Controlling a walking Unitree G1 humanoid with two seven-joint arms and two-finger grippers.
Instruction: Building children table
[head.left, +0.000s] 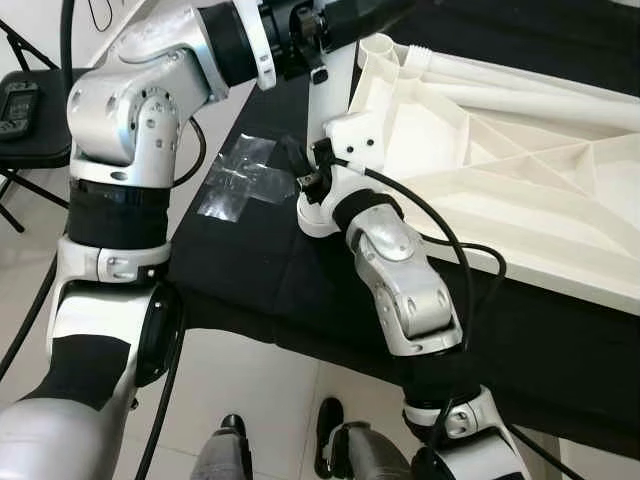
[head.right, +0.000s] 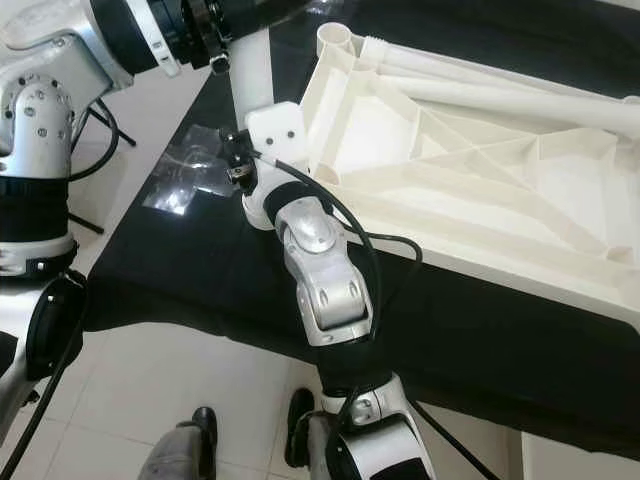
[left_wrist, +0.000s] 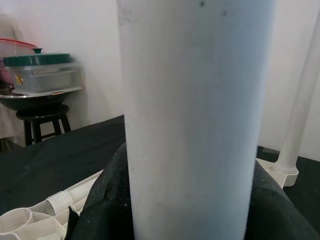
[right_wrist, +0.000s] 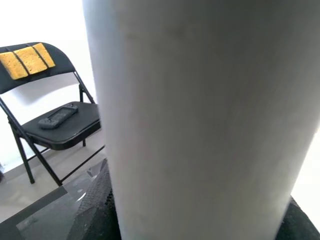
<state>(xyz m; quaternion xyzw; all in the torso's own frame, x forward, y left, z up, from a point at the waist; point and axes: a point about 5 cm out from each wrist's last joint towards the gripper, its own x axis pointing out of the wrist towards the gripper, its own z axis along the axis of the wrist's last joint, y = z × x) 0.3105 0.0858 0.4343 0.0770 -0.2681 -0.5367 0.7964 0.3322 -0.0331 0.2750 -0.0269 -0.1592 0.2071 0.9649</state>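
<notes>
Right gripper (right_wrist: 200, 220): closed round a white table leg (head.right: 250, 75); black pads press the tube's lower part on both sides in the right wrist view. It sits low on the leg, just beside the near corner of the tabletop.

Left gripper (left_wrist: 190, 220): likewise clamped on the same leg, higher up, with dark pads flanking the tube in the left wrist view.

Table leg: white plastic tube, upright, standing at the near corner of the tabletop (head.right: 470, 170). Whether it is fully seated in its socket cannot be told; the right wrist hides the joint.

Tabletop: white moulded plastic, lying upside down, ribbed underside up. One threaded corner socket (head.right: 335, 40) stands empty. Another leg (left_wrist: 300, 110) stands upright at a far corner. Loose white legs (head.right: 500, 90) lie across the underside.

Progress, by judgement: roughly midway. One leg fitted, one in hand, at least one socket to fill, then turning the table over.

Surface: black cloth (head.right: 200, 270) over a work table, with a crumpled clear plastic bag (head.left: 240, 175) on it.

Room: pale tiled floor (head.left: 250, 380), white wall, a black folding chair (right_wrist: 60, 125) carrying a handheld controller (right_wrist: 59, 116), and a stool (left_wrist: 42, 117) with stacked containers.
</notes>
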